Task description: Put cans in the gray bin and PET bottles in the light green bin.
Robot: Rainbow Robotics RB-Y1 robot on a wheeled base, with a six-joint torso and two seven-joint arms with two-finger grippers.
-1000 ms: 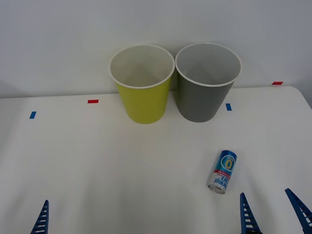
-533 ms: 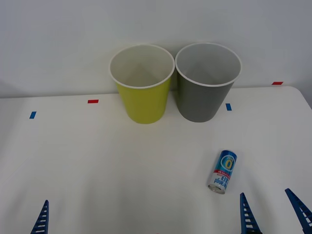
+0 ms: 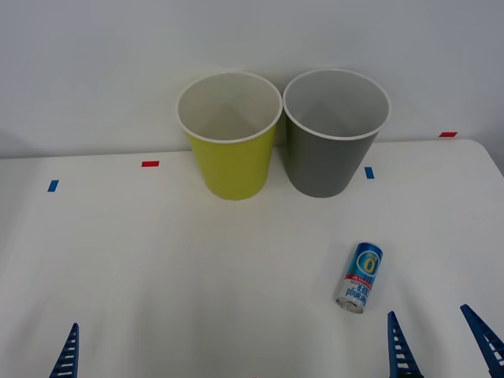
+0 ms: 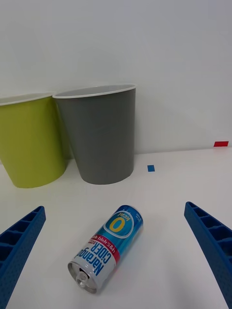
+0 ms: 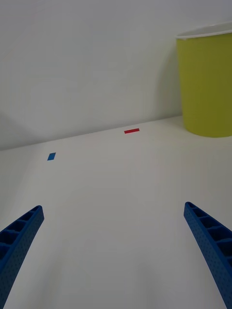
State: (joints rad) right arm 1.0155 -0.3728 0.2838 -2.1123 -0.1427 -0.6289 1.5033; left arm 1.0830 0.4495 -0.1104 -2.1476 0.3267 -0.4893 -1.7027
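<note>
A glossy blue drink can (image 4: 106, 253) lies on its side before the smooth tapered gray bin (image 3: 331, 153); ribbed right gripper (image 4: 116, 260) spread apart, left gripper (image 5: 113, 260) likewise.

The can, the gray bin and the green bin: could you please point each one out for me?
can (image 3: 361, 276): front view, on its blue label side.
gray bin (image 3: 319, 167): front view, on its outer wall.
green bin (image 3: 233, 168): front view, on its outer wall.
</note>
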